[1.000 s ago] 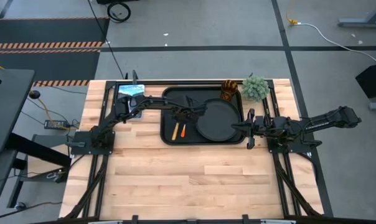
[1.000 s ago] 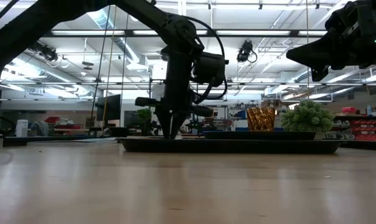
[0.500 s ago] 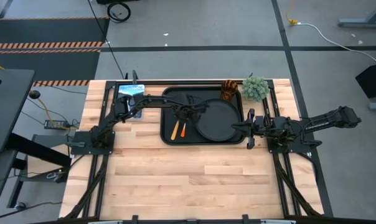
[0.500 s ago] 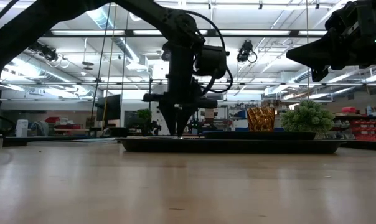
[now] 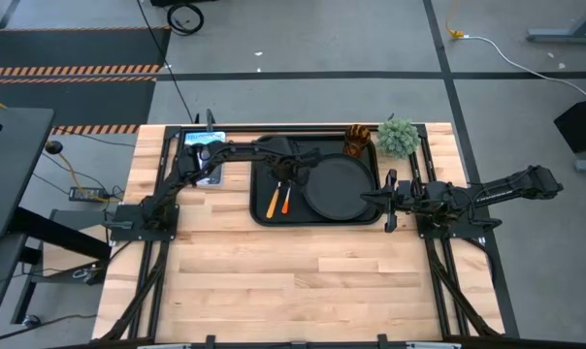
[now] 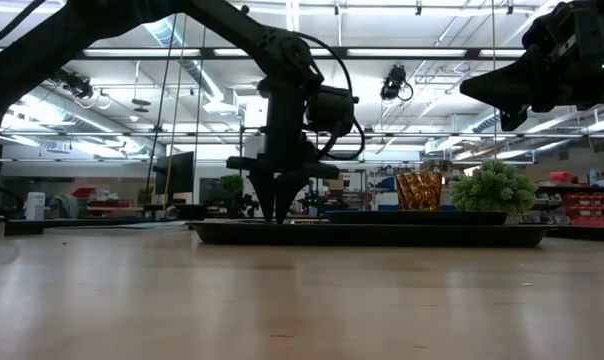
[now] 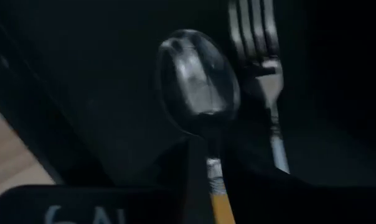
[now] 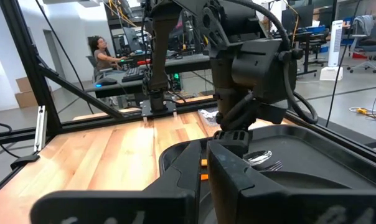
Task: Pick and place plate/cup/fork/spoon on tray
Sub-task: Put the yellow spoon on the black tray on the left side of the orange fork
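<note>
Two utensils, spoon (image 7: 199,84) and fork (image 7: 258,56), lie side by side in the tray (image 5: 264,215). My left end effector (image 5: 281,171) hangs spread above them; descending carelessly could knock them askew.

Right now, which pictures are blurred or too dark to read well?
Left wrist view: very dark and soft; only the spoon bowl and fork tines catch light. Low view: the arms are black silhouettes against bright ceiling lamps. High view: evenly lit and sharp.
</note>
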Robot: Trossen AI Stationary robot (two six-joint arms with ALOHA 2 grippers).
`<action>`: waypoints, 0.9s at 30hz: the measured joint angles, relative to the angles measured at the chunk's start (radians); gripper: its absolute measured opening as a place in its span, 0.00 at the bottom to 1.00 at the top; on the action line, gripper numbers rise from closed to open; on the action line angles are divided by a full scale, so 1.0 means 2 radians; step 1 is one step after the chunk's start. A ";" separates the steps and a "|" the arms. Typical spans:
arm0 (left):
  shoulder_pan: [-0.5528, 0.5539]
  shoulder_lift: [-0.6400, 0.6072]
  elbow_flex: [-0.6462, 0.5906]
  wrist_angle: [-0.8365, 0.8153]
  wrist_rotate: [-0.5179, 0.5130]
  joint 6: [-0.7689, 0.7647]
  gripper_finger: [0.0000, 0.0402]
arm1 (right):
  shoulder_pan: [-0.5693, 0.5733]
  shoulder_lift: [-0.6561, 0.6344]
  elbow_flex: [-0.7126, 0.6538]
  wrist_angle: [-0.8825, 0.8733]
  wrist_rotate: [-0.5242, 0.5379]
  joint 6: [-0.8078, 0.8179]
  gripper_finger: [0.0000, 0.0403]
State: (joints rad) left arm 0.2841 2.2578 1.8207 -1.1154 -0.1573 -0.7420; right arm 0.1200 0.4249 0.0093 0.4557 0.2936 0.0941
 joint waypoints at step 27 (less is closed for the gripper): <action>0.017 0.000 0.002 0.105 -0.093 0.091 0.30 | 0.000 0.000 0.000 0.000 0.000 0.000 0.08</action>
State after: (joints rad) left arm 0.3186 2.2578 1.8253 -0.9050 -0.3433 -0.5603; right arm 0.1196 0.4252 0.0090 0.4557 0.2937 0.0943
